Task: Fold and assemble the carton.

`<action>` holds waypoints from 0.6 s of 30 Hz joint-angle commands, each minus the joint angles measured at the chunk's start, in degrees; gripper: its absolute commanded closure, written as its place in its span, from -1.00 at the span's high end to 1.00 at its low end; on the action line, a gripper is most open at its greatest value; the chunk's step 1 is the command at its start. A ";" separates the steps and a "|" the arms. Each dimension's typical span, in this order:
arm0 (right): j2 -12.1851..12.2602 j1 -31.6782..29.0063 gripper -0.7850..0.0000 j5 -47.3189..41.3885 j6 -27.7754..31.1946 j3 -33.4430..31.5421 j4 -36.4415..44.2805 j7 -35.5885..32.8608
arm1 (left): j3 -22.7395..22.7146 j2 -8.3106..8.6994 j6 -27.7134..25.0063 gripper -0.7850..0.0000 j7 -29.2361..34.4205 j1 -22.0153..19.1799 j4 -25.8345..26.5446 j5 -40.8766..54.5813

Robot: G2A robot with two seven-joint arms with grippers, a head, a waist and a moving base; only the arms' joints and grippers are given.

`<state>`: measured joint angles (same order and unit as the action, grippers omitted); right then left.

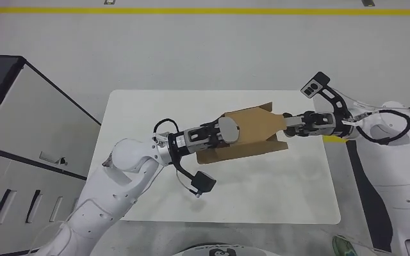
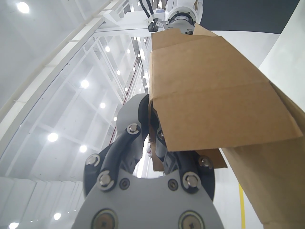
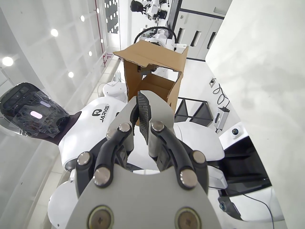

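A brown cardboard carton [image 1: 251, 130] is held above the middle of the white table [image 1: 269, 192], partly opened into a tube with loose flaps. My left gripper [image 1: 225, 131] comes in from the left and is shut on the carton's left end. In the left wrist view one finger [image 2: 133, 117] lies outside the carton [image 2: 209, 91] wall and the other is tucked under the flap. My right gripper [image 1: 286, 125] is shut on a flap at the carton's right end. In the right wrist view the right gripper [image 3: 141, 101] pinches a thin cardboard edge, with the open carton [image 3: 155, 72] beyond.
A grey cabinet [image 1: 38, 121] stands off the table's left side. A yellow line [image 1: 205, 10] crosses the floor far behind. Bare tabletop lies in front of and behind the carton.
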<state>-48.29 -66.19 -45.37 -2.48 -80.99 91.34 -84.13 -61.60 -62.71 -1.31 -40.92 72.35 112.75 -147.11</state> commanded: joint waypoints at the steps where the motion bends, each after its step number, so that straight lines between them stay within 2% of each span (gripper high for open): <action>1: -0.05 -0.02 -1.00 -0.67 0.11 -0.04 -0.09 0.00 | 0.21 0.01 -0.30 -1.00 -0.16 -0.10 -0.08 -0.31; 18: -0.57 2.34 -1.00 -2.27 0.63 1.44 0.81 -0.39 | 1.53 0.21 -2.92 -1.00 -0.72 -0.66 0.17 -2.73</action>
<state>-48.82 -64.04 -47.67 -1.87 -79.72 92.18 -84.50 -60.11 -62.53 -4.05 -41.67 71.71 112.87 -149.62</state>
